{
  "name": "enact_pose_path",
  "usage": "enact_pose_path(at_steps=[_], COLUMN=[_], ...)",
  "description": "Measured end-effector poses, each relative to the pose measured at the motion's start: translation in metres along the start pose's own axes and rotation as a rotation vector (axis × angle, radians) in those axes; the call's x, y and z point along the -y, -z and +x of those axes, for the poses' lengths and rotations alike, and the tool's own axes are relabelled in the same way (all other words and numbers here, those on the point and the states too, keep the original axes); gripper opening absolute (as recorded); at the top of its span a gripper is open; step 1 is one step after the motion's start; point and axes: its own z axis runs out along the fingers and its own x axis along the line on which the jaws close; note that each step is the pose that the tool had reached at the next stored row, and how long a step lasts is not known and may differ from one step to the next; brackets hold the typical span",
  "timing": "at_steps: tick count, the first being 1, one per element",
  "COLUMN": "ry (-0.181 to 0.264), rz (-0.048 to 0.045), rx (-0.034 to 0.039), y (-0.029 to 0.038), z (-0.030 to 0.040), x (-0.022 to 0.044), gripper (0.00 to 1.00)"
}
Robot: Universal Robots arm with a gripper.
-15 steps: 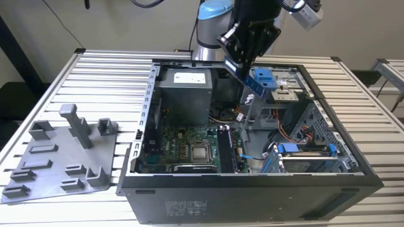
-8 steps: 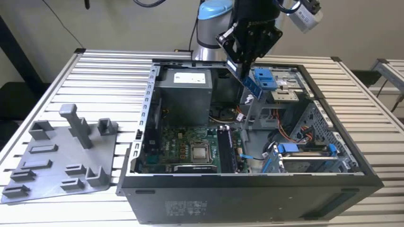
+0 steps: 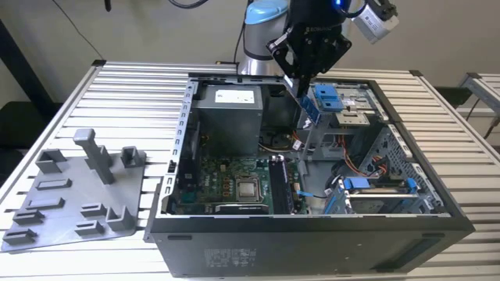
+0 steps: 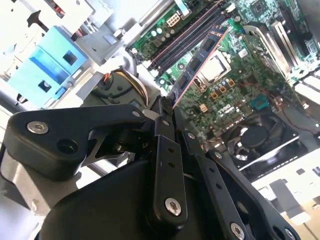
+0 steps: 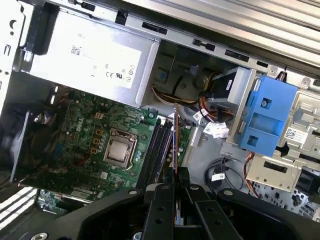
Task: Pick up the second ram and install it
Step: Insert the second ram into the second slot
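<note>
We're looking at the table [image 3: 117, 88], where the open case [image 3: 312, 240] lies on its side with the motherboard [image 3: 226, 181] facing up. The claw [image 3: 299, 79] hangs above the case. In the second wrist view it's clamped tight on the ram [image 4: 200, 61], gripping one end while the rest juts toward the board. So the pick-up looks done to us. The install isn't: in both wrist views the stick is in the air, clear of the slots [image 5: 157, 150] and running roughly along their line. By our reckoning, only the seating is left.
</note>
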Motion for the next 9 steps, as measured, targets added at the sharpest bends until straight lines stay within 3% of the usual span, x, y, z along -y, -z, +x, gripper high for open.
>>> enact_pose_path(at_steps=[9], ry=[-0.125], rz=[0.0024], rx=[-0.0002], y=[-0.0010], z=[0.0000], x=[0.0001], gripper=[0.14])
